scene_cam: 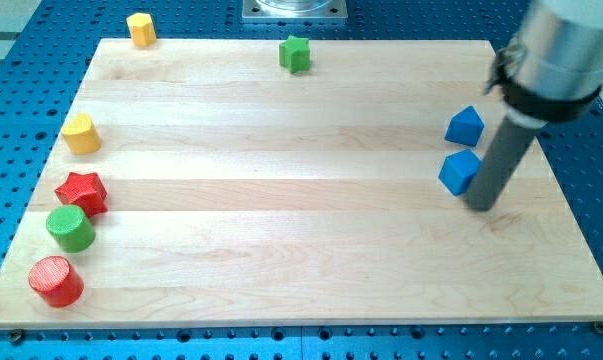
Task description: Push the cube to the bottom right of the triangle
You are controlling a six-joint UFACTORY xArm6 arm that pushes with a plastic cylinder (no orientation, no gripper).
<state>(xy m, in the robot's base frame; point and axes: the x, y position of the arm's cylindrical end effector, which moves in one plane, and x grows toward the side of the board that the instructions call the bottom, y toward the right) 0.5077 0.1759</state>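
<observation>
Counted on the wooden counter (281, 250): eight blocks, two each of blue, yellow, red and green, with a yellow block (141, 28) and green star (295, 53) at the top edge and a second yellow block (81, 133), red star (81, 192), green cylinder (71, 228) and red cylinder (56, 281) down the left edge. At the view's right, blue cube (461, 172) just below blue triangle (465, 126), my tip (481, 205) close against the cube's lower right, the end effector a bare rod clasping nothing. Broad open wood across middle and bottom.
</observation>
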